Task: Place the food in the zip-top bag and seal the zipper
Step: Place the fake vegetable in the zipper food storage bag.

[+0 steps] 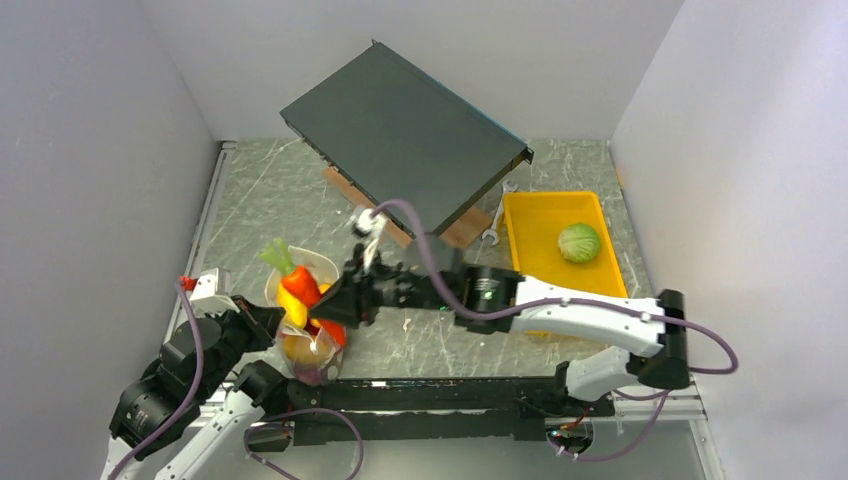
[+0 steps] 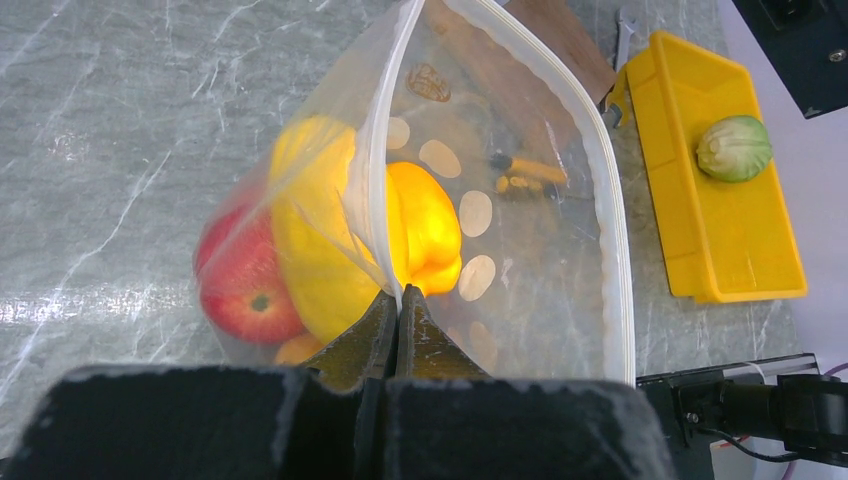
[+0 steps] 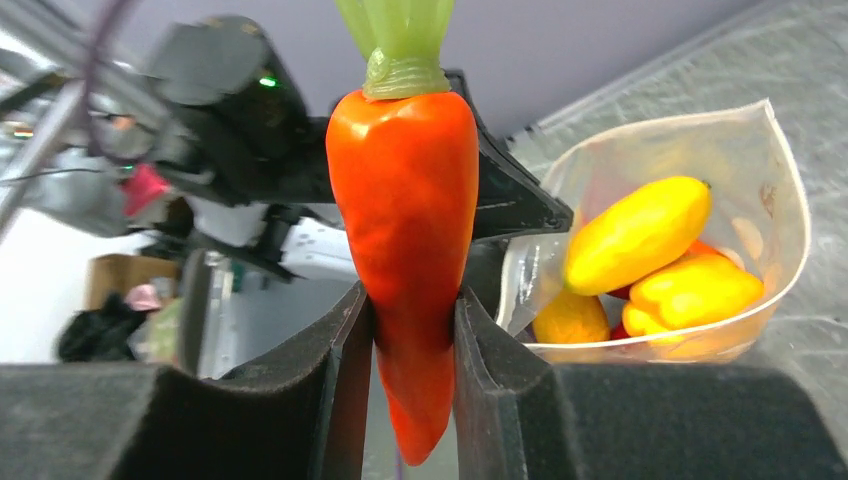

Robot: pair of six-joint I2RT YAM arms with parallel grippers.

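Black-padded and pressed tight together, the left gripper [image 2: 397,305] pinches one lip of the zip-top bag [image 2: 530,270]. It grips at the zipper [image 2: 378,140], and that whitish strip runs straight ahead from between its fingertips. To the right of the pinch the bag's mouth gapes, its other lip curving away as a second ribbed strip.

The food sits just ahead of the fingertips, inside the dotted film. A yellow pepper [image 2: 428,225] lies directly in front, with a longer yellow piece [image 2: 305,240] to its left. A red apple-shaped piece [image 2: 240,285] lies further left, against the bag wall.

In the top view the right gripper [image 1: 333,306] reaches in from the right, close by the bag's mouth. Its jaws are clamped on the carrot [image 3: 405,190]. The pads grip the orange lower half, with the pointed tip back toward the wrist and the green top away from it. In the right wrist view the bag lies ahead and to the right of those fingers, rim up, with yellow pieces showing inside.

Well behind the right gripper, beside its forearm, stands a yellow tray [image 1: 530,215] holding the green cabbage [image 1: 578,242]. The tray is apart from both grippers. For the left gripper, it lies far ahead and to the right.
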